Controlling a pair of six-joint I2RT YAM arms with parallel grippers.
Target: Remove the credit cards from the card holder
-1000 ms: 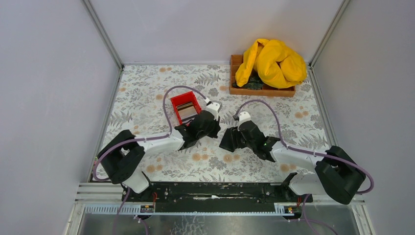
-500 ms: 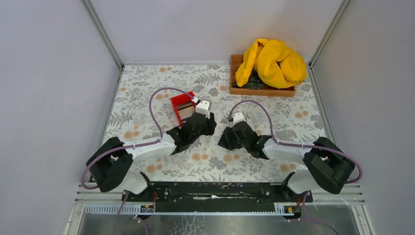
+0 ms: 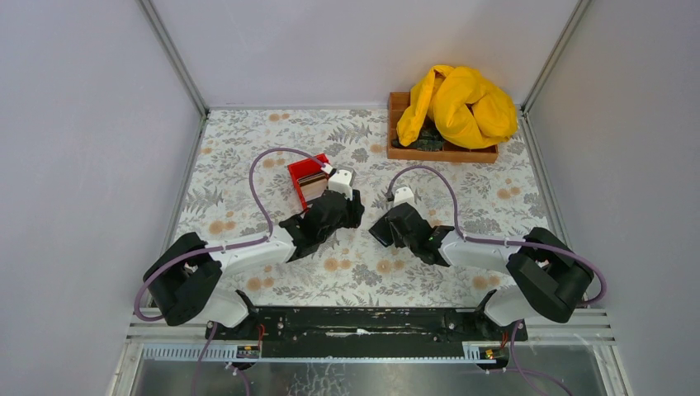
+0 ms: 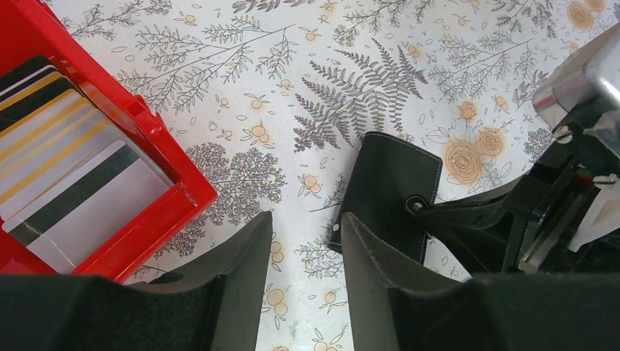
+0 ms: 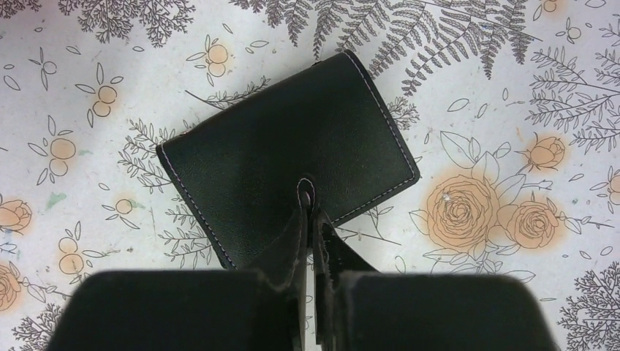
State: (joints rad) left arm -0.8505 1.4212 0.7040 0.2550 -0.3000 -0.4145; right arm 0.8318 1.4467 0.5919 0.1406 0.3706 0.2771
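Observation:
The black card holder (image 5: pixel 285 161) lies folded on the flowered cloth, outer face up, and also shows in the left wrist view (image 4: pixel 391 183). My right gripper (image 5: pixel 312 219) is shut on its snap tab at the near edge. Several credit cards (image 4: pixel 66 168), gold, white, grey and dark-striped, lie stacked in a red bin (image 4: pixel 157 197). My left gripper (image 4: pixel 305 223) hangs open and empty over bare cloth between the bin and the holder. From above, the left gripper (image 3: pixel 351 210) and the right gripper (image 3: pixel 381 231) nearly meet at the table's middle.
The red bin (image 3: pixel 309 177) stands just behind the left gripper. A brown wooden tray (image 3: pixel 442 151) with a bunched yellow cloth (image 3: pixel 458 103) sits at the back right. Grey walls close in the cloth on the left, right and back.
My left gripper has opened beside the red bin. My right gripper has shifted a little left and closed on the card holder's tab.

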